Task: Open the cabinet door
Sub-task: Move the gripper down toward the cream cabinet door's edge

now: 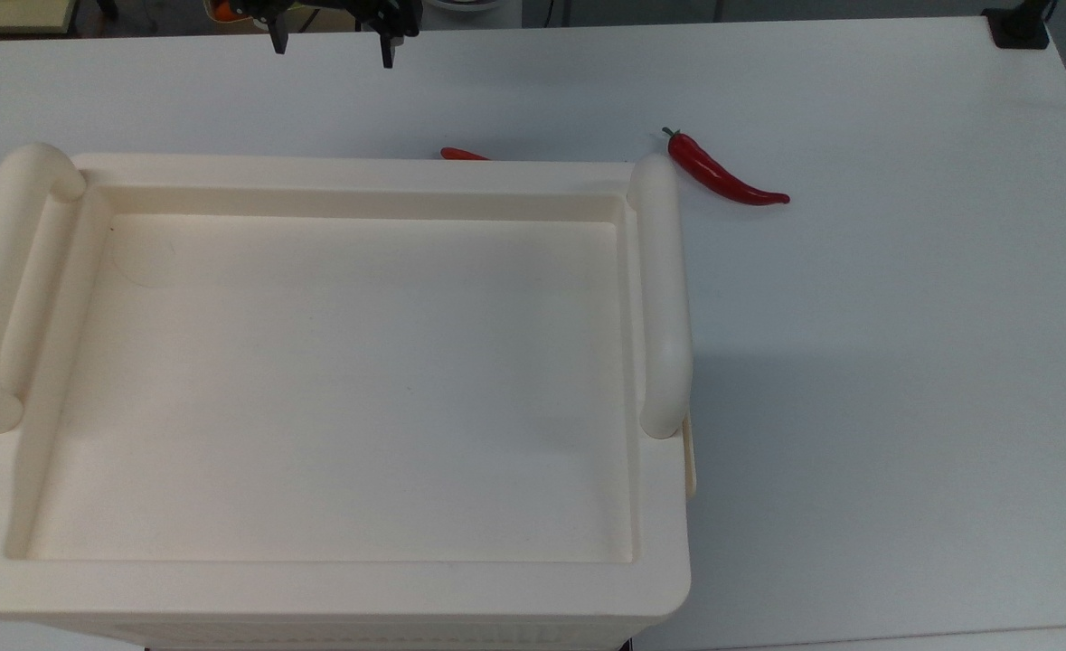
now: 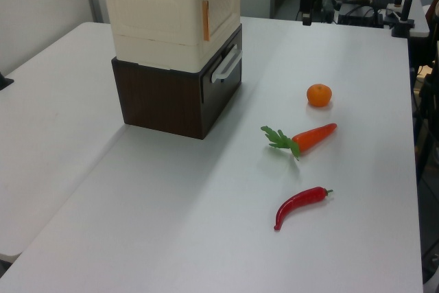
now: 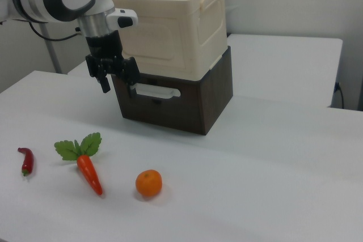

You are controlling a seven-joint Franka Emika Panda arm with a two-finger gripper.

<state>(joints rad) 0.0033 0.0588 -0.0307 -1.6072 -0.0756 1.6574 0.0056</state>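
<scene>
Cabinet door (image 3: 164,32) sits shut and flush in the cream cabinet (image 3: 198,43). It stands upright and faces the vegetables on the white table (image 3: 272,168). The cabinet rests on a dark brown drawer box (image 3: 198,106).

In the right view, going left to right, a red chilli (image 3: 25,161), a carrot (image 3: 89,174) and an orange (image 3: 148,183) lie on the table, well apart from the cabinet. Above them the gripper (image 3: 119,80) hangs with its fingers spread and holding nothing, just in front of the door's lower corner and the drawer handle (image 3: 159,90).

The left view shows that same face at a slant (image 2: 221,5), with a thin orange strip (image 2: 204,20) running vertically near its closest corner.

From the top view the door is hidden from sight, along the cabinet's upper edge, its long axis running left to right across the top view. There the recessed tray top (image 1: 334,380) lies between two tube handles (image 1: 661,298), and the chilli lies to the top view's right of them.
</scene>
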